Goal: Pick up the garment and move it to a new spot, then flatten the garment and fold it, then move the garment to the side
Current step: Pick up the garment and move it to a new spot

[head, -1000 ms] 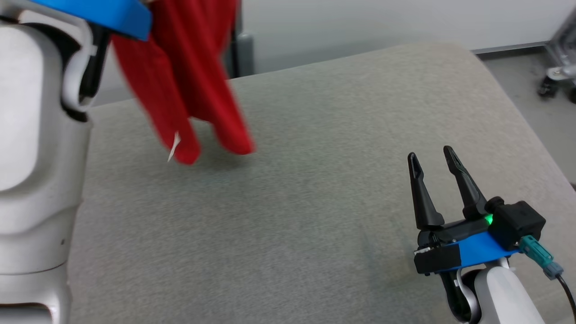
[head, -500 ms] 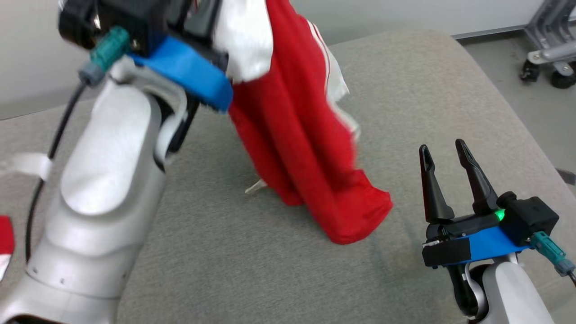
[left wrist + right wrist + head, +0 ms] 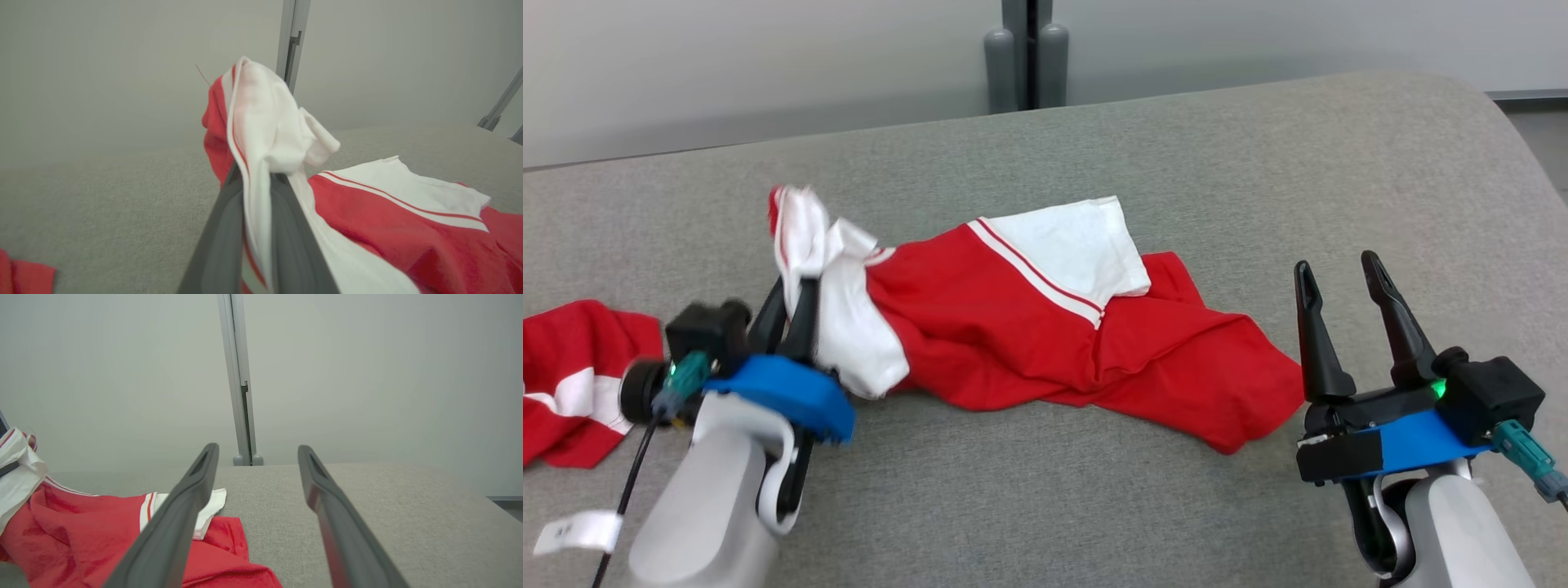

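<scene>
Red garment [image 3: 1013, 335] with white sleeves and striped trim lies crumpled across the middle of the grey table [image 3: 1258, 163], its long axis running from the table's left side to its right. The left gripper [image 3: 792, 292], low over the table's left part, is clamped on the garment's bunched white end [image 3: 805, 229], which stands lifted off the table while the rest lies on it. The right gripper [image 3: 1335, 261] hovers over the table's right part, fingers spread and empty, with the garment's red corner [image 3: 1241, 408] just to its left, so it is the nearer arm for that end. One sleeve [image 3: 1078, 245] lies flat toward the table's far edge; the red body is doubled over and wrinkled. Flattening likely calls for the right gripper to take that corner. Another garment [image 3: 572, 367] lies at the table's left edge.
</scene>
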You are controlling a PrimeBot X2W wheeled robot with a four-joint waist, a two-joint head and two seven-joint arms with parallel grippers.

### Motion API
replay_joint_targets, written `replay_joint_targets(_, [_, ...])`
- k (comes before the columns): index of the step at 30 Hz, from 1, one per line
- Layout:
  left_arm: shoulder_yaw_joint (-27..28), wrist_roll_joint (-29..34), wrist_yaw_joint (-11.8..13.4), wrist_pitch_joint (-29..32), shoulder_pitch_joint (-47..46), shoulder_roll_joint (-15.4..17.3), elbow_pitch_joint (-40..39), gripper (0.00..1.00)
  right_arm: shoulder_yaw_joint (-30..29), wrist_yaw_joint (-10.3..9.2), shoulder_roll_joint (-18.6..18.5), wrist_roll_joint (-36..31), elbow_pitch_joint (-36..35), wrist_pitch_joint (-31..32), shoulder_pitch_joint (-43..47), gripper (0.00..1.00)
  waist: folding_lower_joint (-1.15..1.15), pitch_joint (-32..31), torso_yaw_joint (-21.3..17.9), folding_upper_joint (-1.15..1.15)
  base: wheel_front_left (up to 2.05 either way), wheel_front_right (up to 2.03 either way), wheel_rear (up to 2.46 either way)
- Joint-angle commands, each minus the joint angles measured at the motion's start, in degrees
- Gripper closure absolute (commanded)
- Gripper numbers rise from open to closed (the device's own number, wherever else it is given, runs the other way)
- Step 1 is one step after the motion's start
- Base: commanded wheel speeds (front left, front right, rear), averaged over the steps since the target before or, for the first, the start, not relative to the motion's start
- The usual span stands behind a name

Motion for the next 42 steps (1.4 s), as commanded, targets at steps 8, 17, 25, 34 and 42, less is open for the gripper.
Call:
replay_joint_targets(8, [2.89, -1.34, 1.42, -1.31, 6.66, -0.9, 1.09, 0.0, 0.05, 0.01, -0.08, -0.4, 0.58, -0.21, 0.73, 0.0, 0.0, -0.52, 2.41, 0.0, 0.0, 0.0, 0.0])
replay_joint_targets(17, [9.07, 5.06, 3.23, -1.34, 10.3, -2.05, -10.72, 0.0, 0.04, 0.01, -0.08, -0.39, 1.43, -0.22, 1.68, 0.0, 0.0, -3.37, 4.53, 0.0, 0.0, 0.0, 0.0])
replay_joint_targets(25, [14.1, 11.89, 2.99, -1.31, 15.8, -3.44, -19.44, 0.0, -0.23, 0.01, -0.07, -0.59, 2.25, -0.22, 3.23, 0.0, 0.0, -6.57, 6.8, 0.0, 0.0, 0.0, 0.0])
replay_joint_targets(34, [16.98, 16.32, 2.43, -1.31, 23.17, -5.1, -22.32, 0.0, 0.03, 0.01, -0.08, -0.95, 3.07, -0.22, 5.08, 0.0, 0.0, -9.35, 7.63, 0.0, 0.0, 0.0, 0.0])
replay_joint_targets(42, [17.83, 18.89, 2.29, -1.31, 27.59, -6.19, -22.44, 0.0, -1.04, 0.01, -0.07, -1.29, 4.59, -0.22, 6.33, 0.0, 0.0, -10.82, 7.67, 0.0, 0.0, 0.0, 0.0])
